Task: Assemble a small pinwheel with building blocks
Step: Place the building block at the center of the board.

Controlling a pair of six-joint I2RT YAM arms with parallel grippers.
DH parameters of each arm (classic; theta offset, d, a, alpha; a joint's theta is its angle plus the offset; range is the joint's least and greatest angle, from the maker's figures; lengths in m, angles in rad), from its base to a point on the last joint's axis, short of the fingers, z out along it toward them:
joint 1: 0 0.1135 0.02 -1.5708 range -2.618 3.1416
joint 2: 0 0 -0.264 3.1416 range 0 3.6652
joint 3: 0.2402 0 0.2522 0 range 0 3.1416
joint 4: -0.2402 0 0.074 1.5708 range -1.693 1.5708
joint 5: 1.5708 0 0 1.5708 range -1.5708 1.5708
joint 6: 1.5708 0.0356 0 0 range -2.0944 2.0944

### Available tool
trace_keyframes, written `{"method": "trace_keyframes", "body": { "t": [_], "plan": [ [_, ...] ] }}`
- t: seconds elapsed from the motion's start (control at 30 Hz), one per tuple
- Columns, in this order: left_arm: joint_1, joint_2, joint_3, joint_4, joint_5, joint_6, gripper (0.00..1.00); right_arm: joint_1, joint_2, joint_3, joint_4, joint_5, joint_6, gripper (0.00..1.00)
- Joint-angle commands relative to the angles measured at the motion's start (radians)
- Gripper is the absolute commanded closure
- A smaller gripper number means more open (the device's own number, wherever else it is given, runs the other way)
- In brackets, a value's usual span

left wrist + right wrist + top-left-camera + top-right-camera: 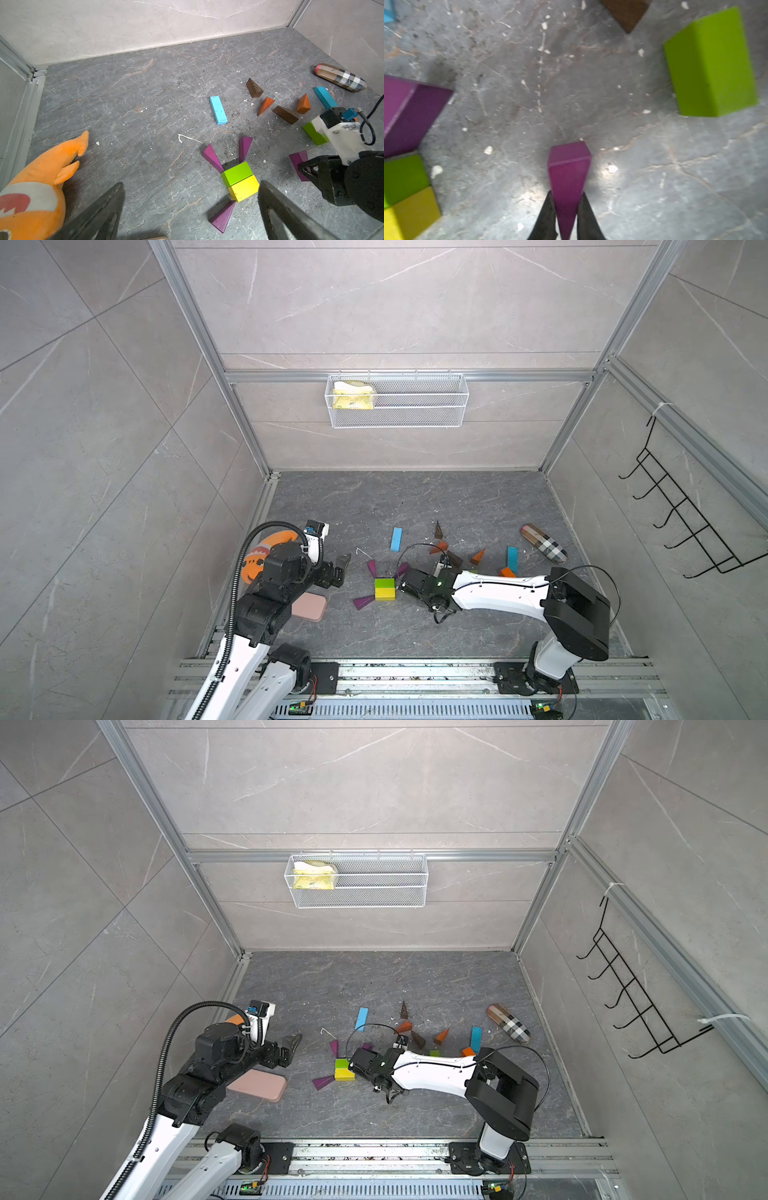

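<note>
A green brick (384, 584) and a yellow brick (385, 593) lie joined mid-floor. Purple wedges (212, 156) (244, 146) (223, 215) fan out from them. My right gripper (566, 199) is shut on the thin end of another purple wedge (569, 166), low over the floor just right of the bricks; the left wrist view shows that gripper (303, 168) with the wedge (297, 160). My left gripper (343, 568) stands open and empty left of the bricks. Blue bars (396, 539) (512, 559), brown wedges (438, 529), orange wedges (478, 556) and a second green brick (313, 133) lie farther back.
An orange plush fish (266, 551) lies by the left wall behind my left arm, a pink case (309, 608) beside that arm. A plaid pouch (543, 543) rests at the right. A wire basket (397, 414) hangs on the back wall, a black hook rack (685, 522) on the right wall.
</note>
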Motion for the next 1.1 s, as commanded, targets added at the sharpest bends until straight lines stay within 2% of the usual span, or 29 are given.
{"method": "trace_keyframes", "body": {
  "t": [0.0, 0.23, 0.53, 0.7, 0.83, 0.93, 1.03, 1.07],
  "plan": [
    [-0.002, -0.002, 0.0, 0.002, -0.027, -0.015, 0.0, 0.004, 0.051, 0.043, 0.043, -0.02, 0.013, 1.0],
    [-0.002, -0.002, -0.004, 0.007, -0.021, -0.018, 0.0, 0.006, 0.108, 0.104, 0.055, -0.05, -0.022, 0.99],
    [-0.002, 0.008, -0.005, 0.012, -0.01, -0.008, 0.0, 0.006, 0.123, 0.129, 0.045, -0.056, -0.056, 0.61],
    [-0.002, 0.007, -0.006, 0.015, -0.009, -0.007, 0.0, 0.005, 0.124, 0.151, 0.021, -0.047, -0.081, 0.51],
    [-0.002, 0.007, -0.009, 0.025, -0.003, 0.001, 0.0, 0.006, 0.023, 0.12, -0.009, 0.028, -0.142, 0.48],
    [-0.002, 0.004, -0.017, 0.048, 0.028, 0.014, 0.0, 0.005, -0.146, 0.028, 0.058, 0.096, -0.275, 0.44],
    [-0.003, 0.003, -0.037, 0.081, 0.07, 0.033, 0.0, -0.008, -0.299, -0.054, 0.215, 0.069, -0.657, 0.39],
    [-0.001, 0.004, -0.038, 0.084, 0.085, 0.038, 0.0, -0.024, -0.324, -0.06, 0.248, 0.02, -0.808, 0.39]
  ]
}}
